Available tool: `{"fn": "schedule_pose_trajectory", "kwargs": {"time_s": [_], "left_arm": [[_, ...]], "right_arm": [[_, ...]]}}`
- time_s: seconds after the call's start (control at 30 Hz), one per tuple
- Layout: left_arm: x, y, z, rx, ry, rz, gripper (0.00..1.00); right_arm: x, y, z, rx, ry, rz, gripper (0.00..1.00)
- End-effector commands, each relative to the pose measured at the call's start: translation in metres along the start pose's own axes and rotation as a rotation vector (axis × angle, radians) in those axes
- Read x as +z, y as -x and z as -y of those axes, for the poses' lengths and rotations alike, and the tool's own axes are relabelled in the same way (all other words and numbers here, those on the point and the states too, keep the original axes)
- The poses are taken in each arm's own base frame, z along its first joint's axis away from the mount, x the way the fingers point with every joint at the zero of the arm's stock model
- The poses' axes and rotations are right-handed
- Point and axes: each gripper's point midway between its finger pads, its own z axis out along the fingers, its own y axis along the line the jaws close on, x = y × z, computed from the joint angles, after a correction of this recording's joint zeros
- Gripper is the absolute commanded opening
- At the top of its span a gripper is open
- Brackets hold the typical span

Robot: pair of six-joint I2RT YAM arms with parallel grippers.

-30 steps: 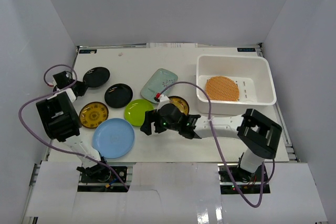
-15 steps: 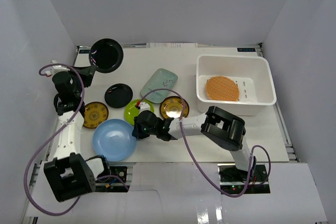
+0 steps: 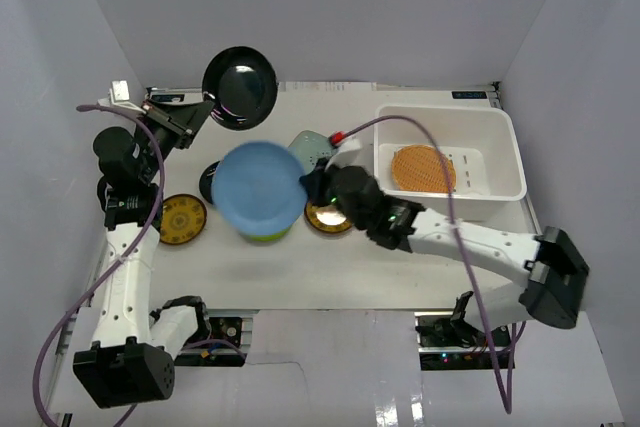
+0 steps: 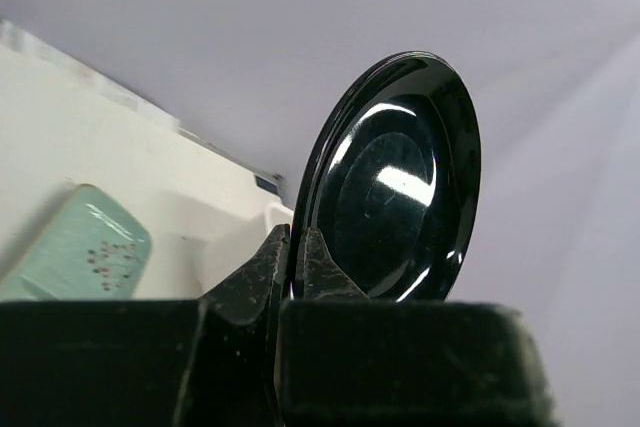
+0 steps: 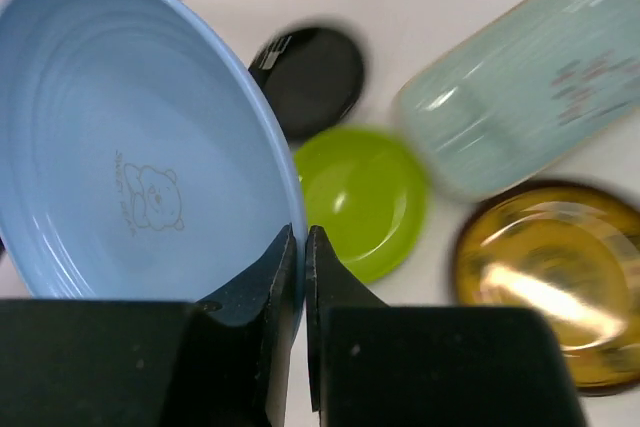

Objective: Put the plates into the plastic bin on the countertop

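Note:
My left gripper [image 3: 204, 109] is shut on the rim of a glossy black plate [image 3: 240, 87], held high over the countertop's [image 3: 330, 277] back left; the left wrist view shows the same black plate [image 4: 390, 177] between the closed jaws of that gripper [image 4: 296, 247]. My right gripper [image 3: 312, 187] is shut on the rim of the big light-blue plate [image 3: 258, 190], lifted over the lime-green plate [image 3: 268, 234]. The right wrist view shows this gripper [image 5: 303, 247] pinching the blue plate [image 5: 130, 147]. The white plastic bin [image 3: 440, 125] at back right holds the woven tan plate [image 3: 423, 168].
Lying on the countertop are two dark gold-centred plates [image 3: 181, 218] [image 3: 330, 217], a second black plate [image 3: 210, 185] partly hidden by the blue one, and the pale grey-green rectangular plate [image 3: 312, 147]. Grey-white walls close in three sides. The right arm's cable [image 3: 400, 119] arcs over the bin.
The right gripper has closed on the blue plate and lifted it up and right from the front left. The left arm has raised the black plate higher and rightward.

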Motion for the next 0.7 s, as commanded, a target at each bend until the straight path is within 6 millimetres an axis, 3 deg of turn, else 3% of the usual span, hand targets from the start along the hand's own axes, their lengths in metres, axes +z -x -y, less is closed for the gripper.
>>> {"fn": "schedule_pose_trajectory", "kwargs": {"time_s": [0.0,0.03,0.07,0.1,0.17,0.2,0.23,0.27,0.3,0.33,0.37,0.4,0.47,0.5,0.57,0.6,0.63,0.67], "left_arm": [[-0.005,-0.008,0.066,0.065,-0.186,-0.073,0.00],[-0.005,-0.015,0.083,0.074,-0.227,-0.096,0.00],[-0.002,-0.021,0.085,0.066,-0.234,-0.117,0.00],[0.000,-0.025,0.090,0.064,-0.244,-0.123,0.00],[0.005,-0.055,0.106,0.068,-0.291,-0.185,0.00],[0.014,-0.066,0.104,0.062,-0.282,-0.205,0.00],[0.018,-0.084,0.117,0.072,-0.306,-0.231,0.00],[0.023,-0.095,0.120,0.076,-0.311,-0.252,0.00],[0.037,-0.114,0.113,0.075,-0.289,-0.292,0.00],[0.041,-0.131,0.128,0.089,-0.317,-0.315,0.00],[0.048,-0.140,0.131,0.096,-0.317,-0.329,0.00],[0.060,-0.166,0.124,0.097,-0.287,-0.376,0.00],[0.073,-0.176,0.134,0.130,-0.294,-0.383,0.00],[0.084,-0.201,0.123,0.136,-0.252,-0.438,0.00],[0.098,-0.210,0.129,0.154,-0.247,-0.443,0.00],[0.100,-0.226,0.130,0.163,-0.239,-0.470,0.00],[0.117,-0.241,0.116,0.180,-0.188,-0.472,0.00],[0.122,-0.246,0.116,0.199,-0.165,-0.487,0.00]], "right_arm": [[-0.033,0.092,0.105,0.017,-0.256,0.228,0.08],[-0.043,0.101,0.126,0.020,-0.300,0.246,0.08],[-0.064,0.120,0.146,0.033,-0.339,0.296,0.08],[-0.078,0.123,0.193,0.042,-0.455,0.299,0.08],[-0.108,0.139,0.231,0.032,-0.550,0.351,0.08],[-0.117,0.140,0.250,0.030,-0.605,0.353,0.08],[-0.134,0.138,0.289,0.040,-0.710,0.344,0.08],[-0.140,0.138,0.304,0.050,-0.734,0.339,0.08],[-0.153,0.137,0.332,0.076,-0.804,0.343,0.08],[-0.154,0.119,0.344,0.092,-0.814,0.286,0.08],[-0.164,0.114,0.365,0.122,-0.868,0.280,0.08],[-0.168,0.105,0.375,0.139,-0.888,0.264,0.08],[-0.173,0.098,0.393,0.179,-0.904,0.244,0.08],[-0.174,0.095,0.399,0.189,-0.908,0.235,0.08],[-0.170,0.084,0.407,0.222,-0.896,0.191,0.08],[-0.174,0.081,0.414,0.240,-0.912,0.189,0.08],[-0.172,0.074,0.417,0.260,-0.905,0.169,0.08],[-0.173,0.071,0.420,0.289,-0.902,0.168,0.17]]}}
